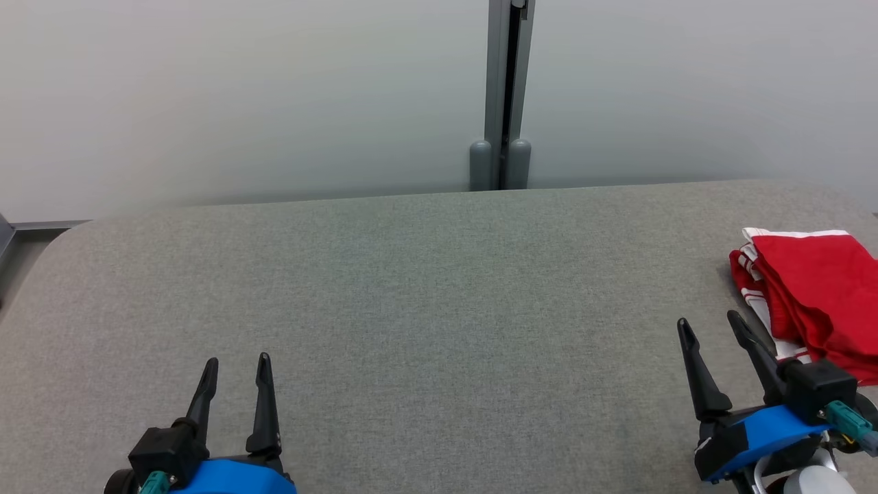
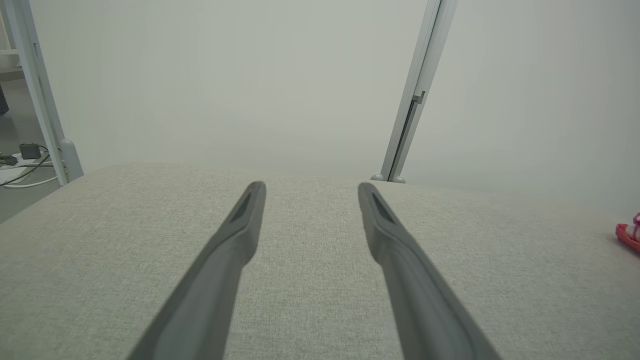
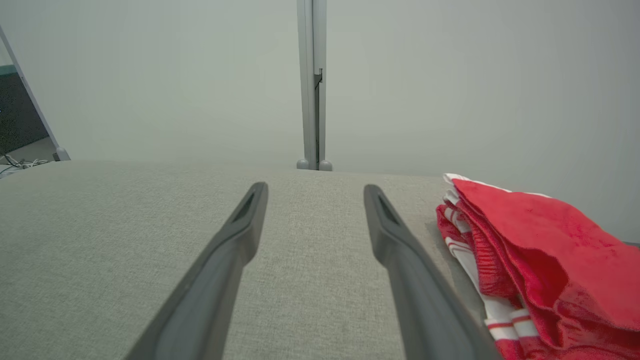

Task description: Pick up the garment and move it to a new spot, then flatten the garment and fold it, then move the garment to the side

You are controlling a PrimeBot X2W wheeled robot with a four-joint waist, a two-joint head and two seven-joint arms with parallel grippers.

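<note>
Left gripper [image 1: 238, 358] low at the near left edge of the head view, dark fingers pointing away over the cloth, jaws spread wide, nothing between them. Right gripper [image 1: 708, 318] at the near right, angled a little to the left, jaws likewise spread wide and empty. Blue housings behind both.

Garment [image 1: 816, 288]: red with white stripes and white trim, folded into a compact layered stack. Lies at the far right of the surface, partly cut by the frame edge. Right gripper's outer finger is just beside its near-left corner; contact cannot be told. From the right wrist view the stack sits to the right of the fingers, folded layers showing at its left side. From the left wrist view only a small red sliver appears at the right margin, well apart from the left gripper.

Surface [image 1: 439, 288]: grey woven fabric, flat, evenly textured, rounded corner at far left. Wide bare stretch between the two grippers and back to the far edge.

Room: pale, plain wall [image 1: 240, 89] runs directly behind the surface. Grey upright [image 1: 507, 89] splits it near the middle, a dark slot down its centre, two rounded feet at its base touching the far edge line. Strip of grey floor [image 2: 20, 195] to the left of the surface in the left wrist view, with cables [image 2: 25, 170] and a small dark block lying near a pale frame leg.
</note>
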